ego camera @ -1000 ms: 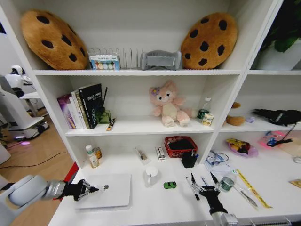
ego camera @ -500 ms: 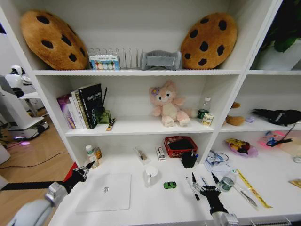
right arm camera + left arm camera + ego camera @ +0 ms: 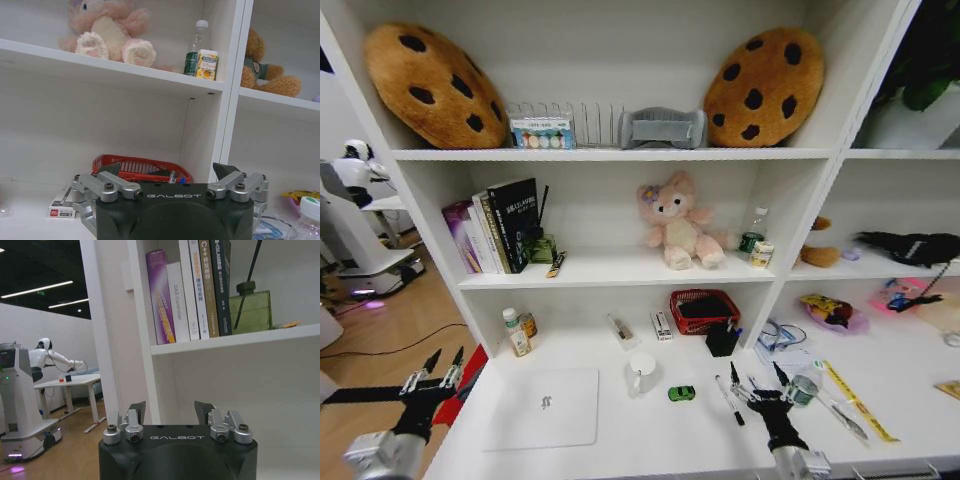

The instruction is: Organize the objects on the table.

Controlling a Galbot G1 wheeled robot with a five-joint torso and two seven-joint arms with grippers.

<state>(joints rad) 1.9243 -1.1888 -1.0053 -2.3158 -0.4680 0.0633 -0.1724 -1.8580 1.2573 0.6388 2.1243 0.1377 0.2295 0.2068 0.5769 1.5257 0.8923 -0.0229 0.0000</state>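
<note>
A silver laptop [image 3: 545, 408] lies closed on the left of the white table [image 3: 650, 440]. Near the middle stand a white mug [image 3: 642, 370] and a tiny green toy car [image 3: 681, 393]. Pens [image 3: 729, 398] lie right of the car, and a yellow ruler [image 3: 855, 400] lies farther right. Two small bottles [image 3: 517, 332] stand at the back left. My left gripper [image 3: 444, 360] is open beyond the table's left edge, holding nothing; in the left wrist view the left gripper [image 3: 170, 412] faces the shelf side. My right gripper [image 3: 756, 372] is open over the pens, beside a clear bottle [image 3: 803, 388].
A red basket [image 3: 704, 310] and a black pen holder [image 3: 722, 340] sit at the back under the shelf. Books [image 3: 495, 228] and a pink plush [image 3: 675, 225] fill the shelf above. The red basket [image 3: 132, 167] lies ahead of the right gripper [image 3: 169, 170]. Another robot [image 3: 22, 390] stands far left.
My left arm has swung away from above the laptop, leftward past the table's edge, and now points forward. The right gripper has barely moved.
</note>
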